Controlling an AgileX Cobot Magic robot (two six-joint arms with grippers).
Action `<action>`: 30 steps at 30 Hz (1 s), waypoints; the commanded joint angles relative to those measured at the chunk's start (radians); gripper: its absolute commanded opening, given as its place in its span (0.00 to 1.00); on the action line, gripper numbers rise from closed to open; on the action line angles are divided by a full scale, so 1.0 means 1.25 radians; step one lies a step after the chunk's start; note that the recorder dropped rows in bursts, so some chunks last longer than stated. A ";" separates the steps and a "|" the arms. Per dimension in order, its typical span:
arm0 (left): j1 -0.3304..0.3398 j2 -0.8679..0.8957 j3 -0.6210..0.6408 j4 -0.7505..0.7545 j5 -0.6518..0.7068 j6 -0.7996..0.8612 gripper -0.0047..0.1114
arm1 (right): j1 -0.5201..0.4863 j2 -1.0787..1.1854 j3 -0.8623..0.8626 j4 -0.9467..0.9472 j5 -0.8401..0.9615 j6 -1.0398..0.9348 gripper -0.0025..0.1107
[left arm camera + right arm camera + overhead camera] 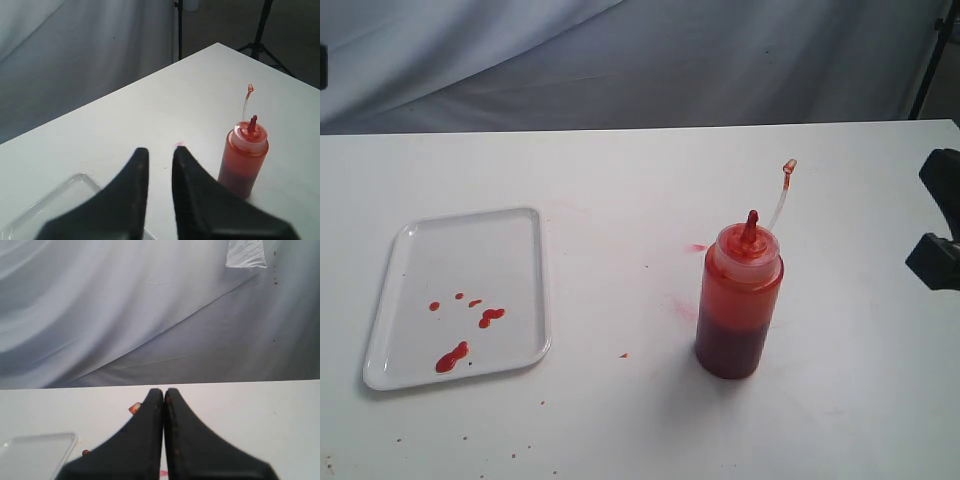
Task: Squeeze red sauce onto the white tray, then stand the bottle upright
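Over the table [620, 200], the left gripper [161, 150] is held nearly closed, with a narrow gap and nothing gripped; the right gripper [163, 390] is pressed together, empty. The white tray [470, 250] is dotted with red sauce [452, 356] — the bottle [738, 310] is stood upright, well to its right.

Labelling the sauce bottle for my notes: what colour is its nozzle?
Red. The nozzle on the bottle shows best in the exterior view.
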 commanded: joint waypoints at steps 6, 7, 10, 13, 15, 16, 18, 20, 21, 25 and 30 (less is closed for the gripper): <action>0.002 -0.132 0.162 -0.056 -0.110 -0.010 0.04 | -0.005 0.001 0.004 0.014 -0.012 -0.008 0.02; 0.002 -0.141 0.177 -0.087 -0.123 -0.010 0.04 | -0.005 0.001 0.004 0.014 -0.012 -0.008 0.02; 0.002 -0.156 0.209 -0.206 -0.106 -0.010 0.04 | -0.005 0.001 0.004 0.014 -0.012 -0.008 0.02; 0.002 -0.158 0.228 -0.271 -0.038 -0.010 0.04 | -0.005 0.001 0.004 0.012 -0.012 -0.008 0.02; 0.002 -0.158 0.233 -0.271 -0.010 -0.008 0.04 | -0.005 0.001 0.004 0.012 -0.012 -0.008 0.02; 0.002 -0.158 0.233 -0.263 0.002 -0.008 0.04 | -0.005 0.001 0.004 0.012 -0.012 -0.008 0.02; 0.002 -0.158 0.233 -0.261 0.011 -0.006 0.04 | -0.005 0.001 0.004 0.012 -0.012 -0.008 0.02; 0.002 -0.158 0.233 -0.261 0.011 -0.006 0.04 | -0.005 0.001 0.004 0.012 -0.012 -0.008 0.02; 0.002 -0.158 0.233 -0.261 0.011 -0.006 0.04 | -0.005 0.001 0.004 0.012 -0.012 -0.008 0.02; 0.002 -0.158 0.233 -0.261 0.011 -0.006 0.04 | -0.005 0.001 0.004 0.012 -0.012 -0.008 0.02; 0.001 -0.234 0.267 -0.266 -0.102 0.128 0.04 | -0.005 0.001 0.004 0.012 -0.012 -0.008 0.02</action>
